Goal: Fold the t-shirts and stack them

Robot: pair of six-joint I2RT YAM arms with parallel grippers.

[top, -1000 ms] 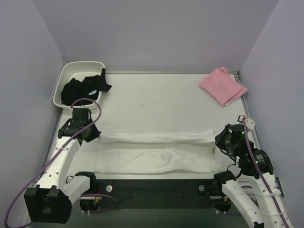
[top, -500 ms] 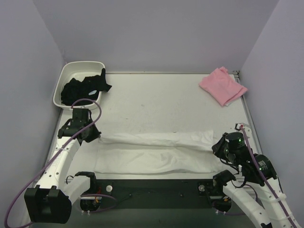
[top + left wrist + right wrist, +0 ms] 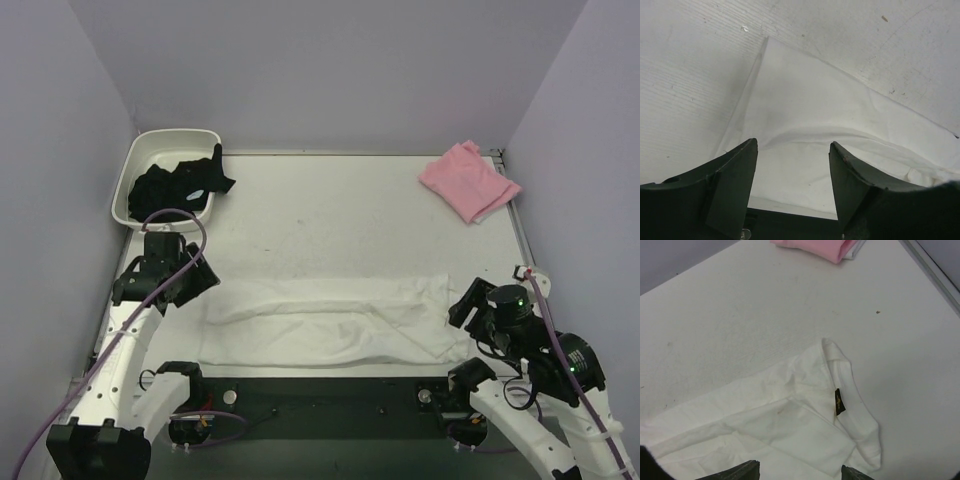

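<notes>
Left gripper (image 3: 792,150) and right gripper (image 3: 799,467) gape empty over the folded white t-shirt (image 3: 320,320), where a snagging finger could drag the fold open

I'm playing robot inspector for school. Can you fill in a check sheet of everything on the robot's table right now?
Surface: white table, a few small dark specks.
Job's things: white t-shirt folded into a long band near the front edge, neck tag showing; pink t-shirt folded at the far right corner; not stacked.
Clutter: white tub at far left, holding dark clothes.
Jaws: left jaws open above the white shirt's left end; right jaws open near its collar end; both empty.
Cables: purple cable loops over the left arm; another runs along the right arm.
Surroundings: plain lilac walls.
</notes>
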